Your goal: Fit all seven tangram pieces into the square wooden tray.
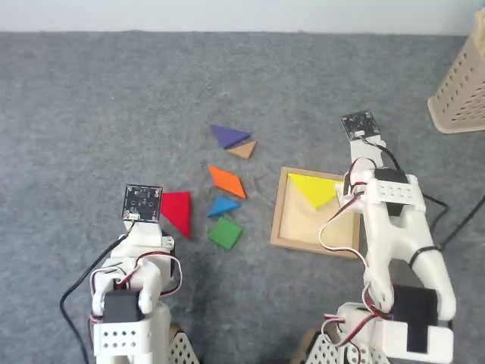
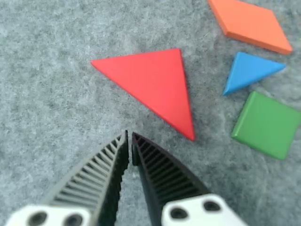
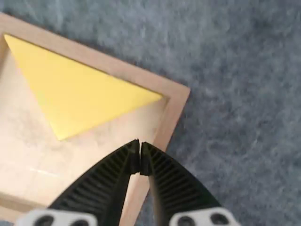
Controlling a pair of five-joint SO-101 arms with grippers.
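While both grippers' jaws sit closed and empty, square wooden tray [image 1: 280,221] under right gripper [image 3: 139,143], large yellow triangle [image 1: 314,188] against its far edge, large red triangle [image 2: 155,84] before left gripper [image 2: 129,136], orange parallelogram [image 2: 249,23], green square [image 2: 265,125], small blue triangle [image 2: 249,70] beside it

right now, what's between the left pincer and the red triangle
Nothing but bare grey carpet: in the left wrist view the shut left pincer points at the red triangle across it.

A grey carpet [image 1: 91,98] covers the table. A beige perforated basket [image 1: 462,83] stands at the far right, and a pale wall strip [image 1: 227,14] runs along the far edge.
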